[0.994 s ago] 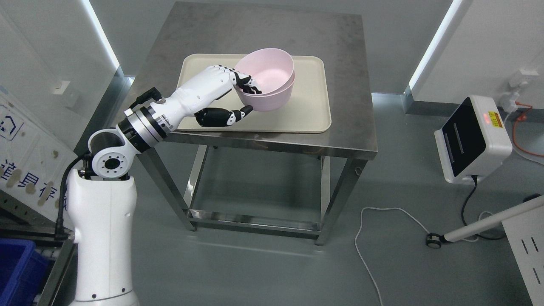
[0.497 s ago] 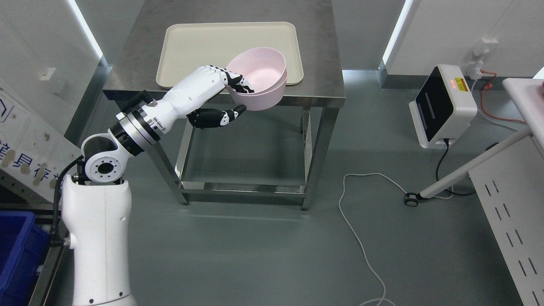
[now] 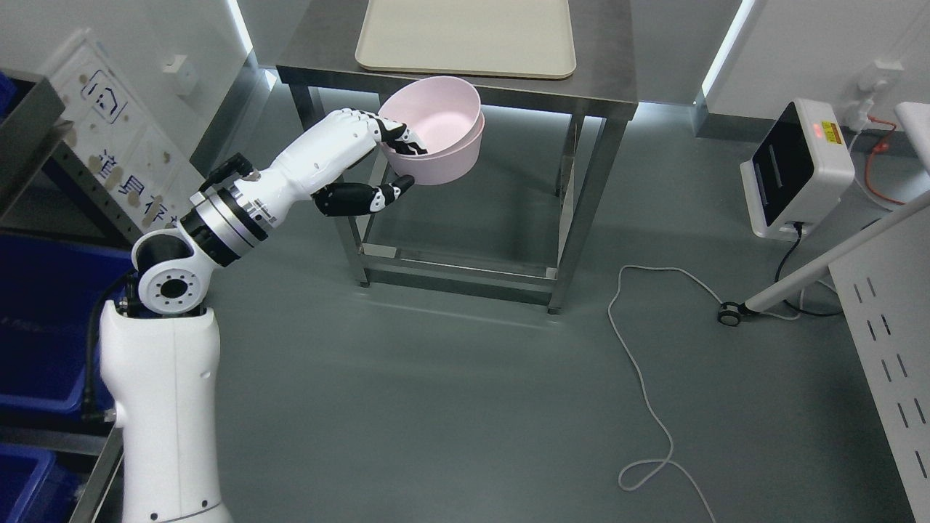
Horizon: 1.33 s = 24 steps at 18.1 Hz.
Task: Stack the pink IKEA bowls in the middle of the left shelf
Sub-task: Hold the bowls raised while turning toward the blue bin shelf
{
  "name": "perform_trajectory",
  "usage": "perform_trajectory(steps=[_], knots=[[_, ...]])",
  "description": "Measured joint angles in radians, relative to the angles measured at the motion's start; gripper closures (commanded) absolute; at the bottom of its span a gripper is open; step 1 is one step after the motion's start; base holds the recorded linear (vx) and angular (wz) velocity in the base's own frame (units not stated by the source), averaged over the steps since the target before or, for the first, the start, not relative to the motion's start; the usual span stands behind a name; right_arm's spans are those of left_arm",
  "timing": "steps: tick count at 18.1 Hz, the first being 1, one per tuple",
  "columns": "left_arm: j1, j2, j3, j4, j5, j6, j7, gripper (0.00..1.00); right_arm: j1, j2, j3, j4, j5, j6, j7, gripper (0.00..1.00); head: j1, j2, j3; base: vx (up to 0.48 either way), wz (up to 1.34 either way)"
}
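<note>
1. Left hand (image 3: 385, 163) grips the rim of two nested pink bowls (image 3: 434, 131): fingers inside, thumb below.
2. Bowls are held in air at 12 o'clock, in front of the table (image 3: 610, 80), clear of the tray (image 3: 465, 36).
3. Step, as judged: carrying to the shelf (image 3: 29, 138) at 9 o'clock.
4. Next: turn left, keep bowls level.

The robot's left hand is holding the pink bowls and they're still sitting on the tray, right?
Not quite. The left robot hand does hold the pink bowls, but the head view shows them in the air in front of the table, off the tray.
</note>
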Motion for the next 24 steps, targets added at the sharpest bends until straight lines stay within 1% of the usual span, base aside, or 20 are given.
perform_trajectory(steps=[5, 11, 18, 22, 24], knots=[[0.000, 0.000, 0.006, -0.002, 0.000, 0.006, 0.000, 0.95, 0.000, 0.000, 0.000, 0.000, 0.000, 0.000, 0.000, 0.00, 0.0000, 0.000, 0.000, -0.354, 0.31], [0.001, 0.000, 0.010, -0.003, 0.001, 0.007, 0.001, 0.94, 0.000, 0.000, 0.000, 0.000, 0.000, 0.000, 0.000, 0.00, 0.0000, 0.000, 0.000, -0.331, 0.70], [0.005, 0.000, 0.014, -0.004, 0.001, 0.009, 0.007, 0.94, 0.000, 0.000, 0.000, 0.000, 0.000, 0.000, -0.001, 0.00, 0.0000, 0.000, 0.000, -0.231, 1.14], [-0.064, 0.000, -0.002, -0.004, 0.003, 0.003, 0.018, 0.94, 0.000, 0.000, 0.000, 0.000, 0.000, -0.001, -0.001, 0.00, 0.0000, 0.000, 0.000, -0.086, 1.32], [-0.124, 0.000, -0.023, -0.003, 0.003, 0.030, 0.031, 0.94, 0.000, 0.000, 0.000, 0.000, 0.000, -0.001, -0.005, 0.00, 0.0000, 0.000, 0.000, -0.011, 1.02]])
